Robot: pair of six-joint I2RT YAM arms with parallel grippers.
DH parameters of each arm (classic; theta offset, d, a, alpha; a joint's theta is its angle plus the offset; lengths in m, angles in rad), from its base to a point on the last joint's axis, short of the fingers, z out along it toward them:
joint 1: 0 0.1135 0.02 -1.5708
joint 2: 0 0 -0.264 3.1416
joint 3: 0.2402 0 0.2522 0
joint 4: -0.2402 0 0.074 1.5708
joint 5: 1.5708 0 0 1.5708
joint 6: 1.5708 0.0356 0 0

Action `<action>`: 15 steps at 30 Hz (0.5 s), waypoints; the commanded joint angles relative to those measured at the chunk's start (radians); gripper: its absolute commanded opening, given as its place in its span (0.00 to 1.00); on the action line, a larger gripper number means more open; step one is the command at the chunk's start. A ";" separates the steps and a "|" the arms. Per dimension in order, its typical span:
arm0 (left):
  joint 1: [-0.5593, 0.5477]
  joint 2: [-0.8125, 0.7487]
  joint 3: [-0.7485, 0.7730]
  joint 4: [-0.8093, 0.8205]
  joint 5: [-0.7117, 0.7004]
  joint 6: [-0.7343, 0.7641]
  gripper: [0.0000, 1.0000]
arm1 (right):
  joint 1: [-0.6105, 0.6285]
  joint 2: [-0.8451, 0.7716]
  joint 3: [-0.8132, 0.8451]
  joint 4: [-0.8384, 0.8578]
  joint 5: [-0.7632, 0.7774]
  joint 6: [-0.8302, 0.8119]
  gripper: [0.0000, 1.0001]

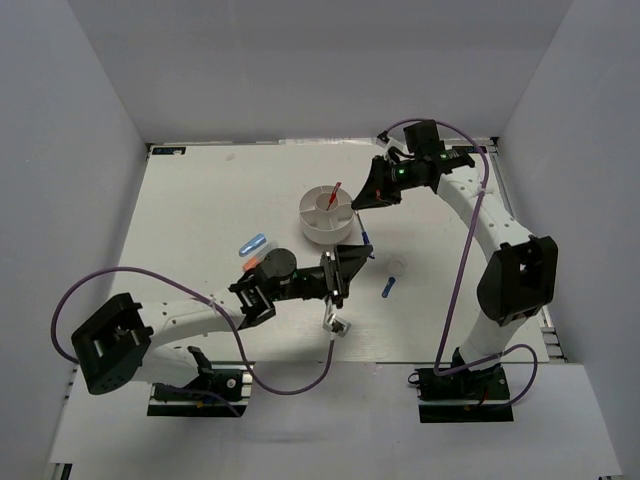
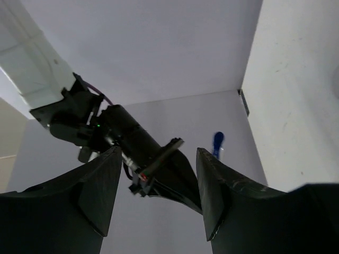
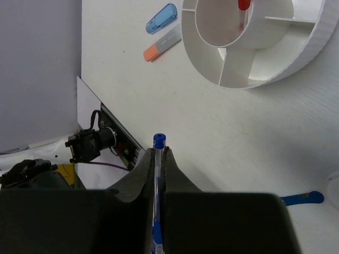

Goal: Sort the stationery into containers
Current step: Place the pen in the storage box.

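Left gripper (image 2: pixel 157 156) is hovering with jaws spread and empty, while right gripper (image 3: pixel 157 154) is pinching the thin blue pen (image 3: pixel 159 141) near the round white tub (image 1: pixel 322 235), whose centre well is holding the thin red pen (image 1: pixel 333 193).

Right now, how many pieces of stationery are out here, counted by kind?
Pens: 2, a thin red pen standing in the round white plastic tub and a thin blue pen clamped in the right end effector
Capsule-shaped pieces: 3, a short light-blue capsule, an orange-white capsule and a dark-blue capsule
Rings: 1, a small white ring
Total: 6
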 commanded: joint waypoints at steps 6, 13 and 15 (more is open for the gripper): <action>-0.031 -0.011 0.045 -0.028 -0.074 0.032 0.66 | 0.015 0.004 0.015 0.035 0.018 0.050 0.00; -0.040 -0.029 0.077 -0.172 -0.095 0.009 0.65 | 0.002 -0.007 0.054 0.014 0.052 0.007 0.00; -0.040 -0.032 0.079 -0.186 -0.110 0.009 0.65 | 0.000 -0.015 0.057 0.006 0.043 -0.010 0.00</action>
